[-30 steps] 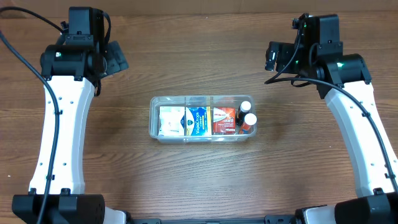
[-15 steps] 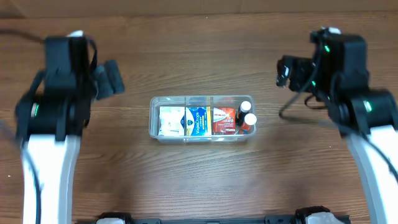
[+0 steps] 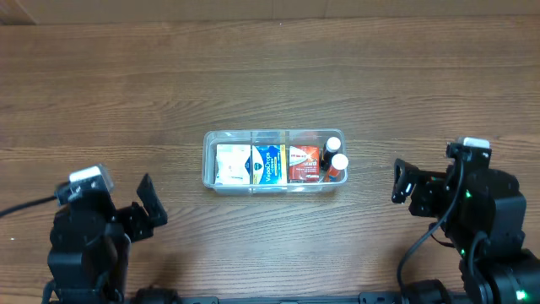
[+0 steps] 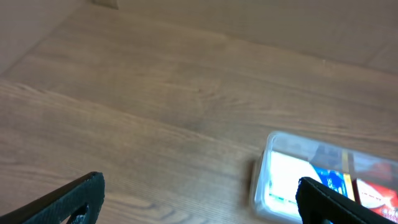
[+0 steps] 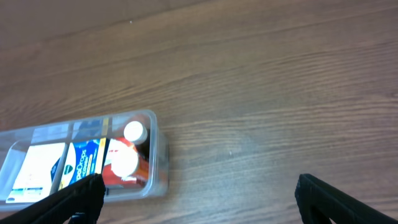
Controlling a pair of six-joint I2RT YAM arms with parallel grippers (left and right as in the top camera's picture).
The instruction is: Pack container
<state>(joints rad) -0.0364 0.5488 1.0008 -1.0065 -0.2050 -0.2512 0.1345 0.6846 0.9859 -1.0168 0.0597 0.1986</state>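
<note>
The clear plastic container (image 3: 207, 171) sits mid-table. It holds a white box, a blue box, a red box and two white-capped bottles (image 3: 336, 161) at its right end. It also shows in the left wrist view (image 4: 264, 174) at the lower right and in the right wrist view (image 5: 160, 155) at the lower left. My left gripper (image 3: 148, 205) is open and empty at the front left, well away from the container. My right gripper (image 3: 402, 181) is open and empty at the front right, also apart from it.
The wooden table (image 3: 270, 76) runs all round the container. Both arms are drawn back high at the table's front edge. Nothing else lies on the table.
Both arms have pulled back from the far side of the table to its front edge. The container and its contents have not moved.
</note>
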